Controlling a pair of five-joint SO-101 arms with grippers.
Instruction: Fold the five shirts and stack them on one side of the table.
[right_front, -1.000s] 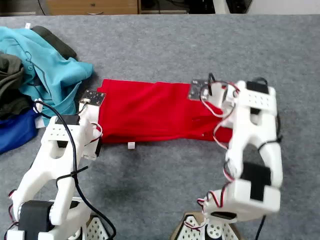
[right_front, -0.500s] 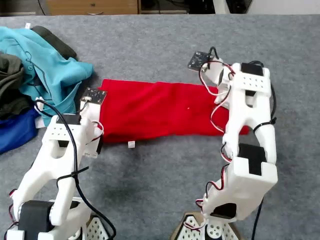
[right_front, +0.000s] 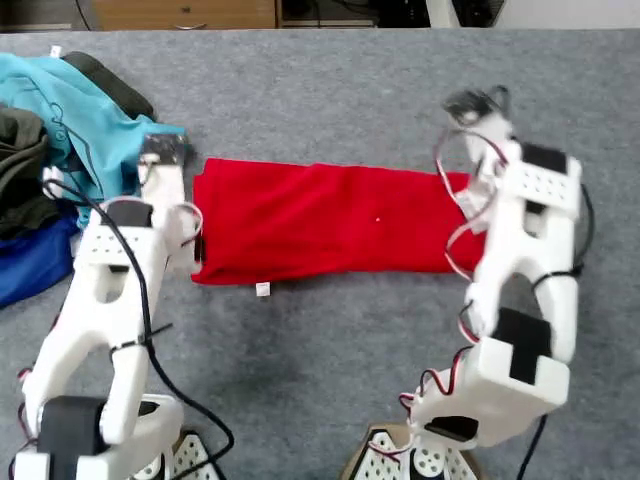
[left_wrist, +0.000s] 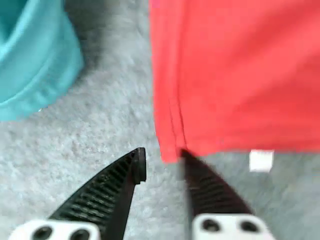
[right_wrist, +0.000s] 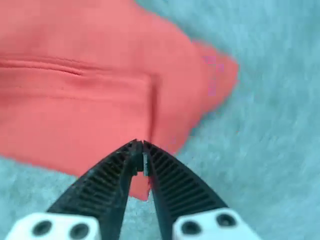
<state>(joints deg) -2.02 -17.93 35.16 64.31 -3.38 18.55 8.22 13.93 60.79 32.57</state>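
With the red shirt (right_front: 320, 220) folded to a strip, its ends should be gripped next: left claw (left_wrist: 162, 161) open, right claw (right_wrist: 140, 146) closed.

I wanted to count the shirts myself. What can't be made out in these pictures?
Pile of shirts: high view, cut by the left edge and overlapping; no sure count.
Red shirt: high view, right end hidden under the right arm.
Right gripper: right wrist view, its shut fingers cover whether they pinch cloth.
White tag: left wrist view, blurred, print unreadable.
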